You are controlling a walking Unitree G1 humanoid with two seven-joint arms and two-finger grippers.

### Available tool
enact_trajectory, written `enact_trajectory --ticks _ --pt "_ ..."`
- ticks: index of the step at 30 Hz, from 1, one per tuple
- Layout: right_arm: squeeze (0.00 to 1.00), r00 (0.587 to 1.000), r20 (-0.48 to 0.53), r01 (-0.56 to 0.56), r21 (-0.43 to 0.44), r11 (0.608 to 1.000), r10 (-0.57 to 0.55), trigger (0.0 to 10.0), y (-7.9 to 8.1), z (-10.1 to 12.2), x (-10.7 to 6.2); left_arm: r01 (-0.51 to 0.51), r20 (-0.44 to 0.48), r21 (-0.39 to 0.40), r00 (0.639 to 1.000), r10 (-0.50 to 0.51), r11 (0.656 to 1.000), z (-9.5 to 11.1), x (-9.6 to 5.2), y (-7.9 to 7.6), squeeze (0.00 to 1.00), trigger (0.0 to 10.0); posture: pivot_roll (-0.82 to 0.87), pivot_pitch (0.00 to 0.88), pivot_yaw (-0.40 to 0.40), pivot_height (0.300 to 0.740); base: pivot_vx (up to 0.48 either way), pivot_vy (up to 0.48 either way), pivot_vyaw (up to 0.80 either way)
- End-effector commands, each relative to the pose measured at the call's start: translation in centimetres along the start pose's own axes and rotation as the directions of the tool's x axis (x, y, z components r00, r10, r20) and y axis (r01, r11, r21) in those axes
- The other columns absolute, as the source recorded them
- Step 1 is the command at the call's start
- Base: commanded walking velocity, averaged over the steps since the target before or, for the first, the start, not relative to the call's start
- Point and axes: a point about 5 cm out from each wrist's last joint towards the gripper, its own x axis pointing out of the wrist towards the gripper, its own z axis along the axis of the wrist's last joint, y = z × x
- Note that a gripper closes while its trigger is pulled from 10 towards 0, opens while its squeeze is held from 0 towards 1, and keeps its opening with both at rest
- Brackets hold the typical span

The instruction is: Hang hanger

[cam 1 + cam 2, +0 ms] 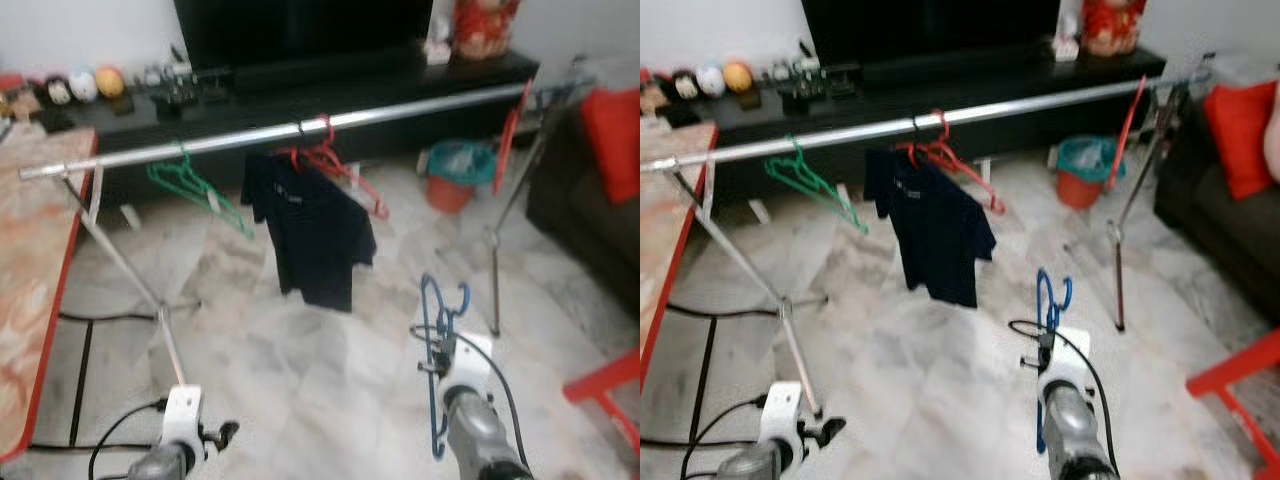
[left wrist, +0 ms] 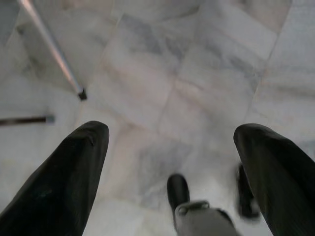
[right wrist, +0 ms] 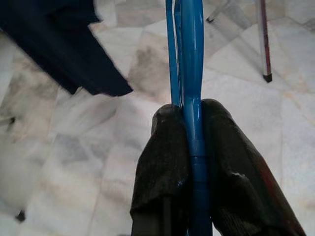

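The right gripper is clamped on a blue hanger, holding it upright low at the near right, well short of the silver rail that spans the scene farther off. On that rail hang a green hanger at the left, a dark T-shirt and a red hanger near the middle. The left gripper hangs low at the near left over the marble floor, its fingers spread wide and holding nothing.

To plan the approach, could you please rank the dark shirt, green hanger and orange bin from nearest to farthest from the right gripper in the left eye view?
From the right gripper, shut on the blue hanger:
1. Dark shirt, ahead, slightly left.
2. Orange bin, ahead by the rail's right end.
3. Green hanger, far left on the rail.
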Motion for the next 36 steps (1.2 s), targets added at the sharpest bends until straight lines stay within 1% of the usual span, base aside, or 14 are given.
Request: enact_trajectory --ticks 1,10,16,23,25,30,32,34,36 --pt "0.0 1.0 0.012 0.021 0.009 1.0 -0.021 10.0 -0.5 0.3 0.1 0.012 -0.023 0.005 1.0 -0.012 1.0 -0.5 0.0 -0.5 0.0 10.0 -0.03 0.037 0.045 0.74 0.461 0.0 0.0" --pt "0.0 0.999 0.018 0.027 0.016 0.999 -0.027 10.0 -0.5 0.5 0.1 0.02 -0.023 0.011 1.0 -0.019 1.0 -0.3 0.1 -0.6 0.0 10.0 -0.03 0.038 0.05 0.74 0.457 0.0 0.0" --pt "0.0 1.0 0.02 0.021 0.0 1.0 -0.021 10.0 -0.4 0.5 0.1 0.015 -0.034 0.005 0.999 -0.015 1.0 -0.7 0.0 -0.5 0.0 10.0 -0.03 0.029 0.056 0.74 0.455 0.0 0.0" --pt "0.0 1.0 0.024 0.016 -0.003 1.0 -0.016 10.0 -0.3 0.6 0.2 0.011 -0.049 0.018 0.999 -0.01 1.0 -0.9 -0.1 -0.3 0.0 10.0 -0.02 0.029 0.054 0.74 0.454 0.0 0.0" --pt "0.0 1.0 0.025 0.015 -0.005 1.0 -0.015 10.0 -0.2 0.7 0.2 0.008 -0.064 0.043 0.998 -0.006 0.999 -1.1 -0.1 -0.3 0.0 10.0 -0.02 0.029 0.054 0.74 0.0 0.0 0.0" --pt "0.0 0.999 0.038 0.015 -0.019 1.0 -0.014 10.0 -0.2 0.8 0.2 0.013 -0.072 0.038 0.997 -0.01 0.999 -1.5 -0.2 -0.3 0.0 10.0 -0.03 0.034 0.056 0.74 0.0 0.0 0.0" --pt "0.0 0.997 0.072 0.01 -0.045 0.999 -0.007 10.0 -0.3 1.4 0.3 0.01 -0.09 0.053 0.996 -0.006 0.999 -2.0 -0.4 -0.2 0.0 10.0 -0.03 0.036 0.056 0.74 0.0 0.0 0.0" --pt "0.0 0.994 0.107 0.004 -0.073 0.997 0.004 10.0 -0.3 2.0 0.3 0.009 -0.095 0.049 0.996 -0.004 0.999 -2.2 -0.4 -0.2 0.0 10.0 -0.03 0.036 0.056 0.74 0.0 0.0 0.0" --pt "0.0 0.993 0.12 0.004 -0.08 0.997 0.006 10.0 -0.3 2.2 0.3 0.008 -0.095 0.049 0.995 -0.004 0.999 -2.3 -0.5 -0.2 0.0 10.0 -0.03 0.038 0.053 0.74 0.0 0.0 0.0"
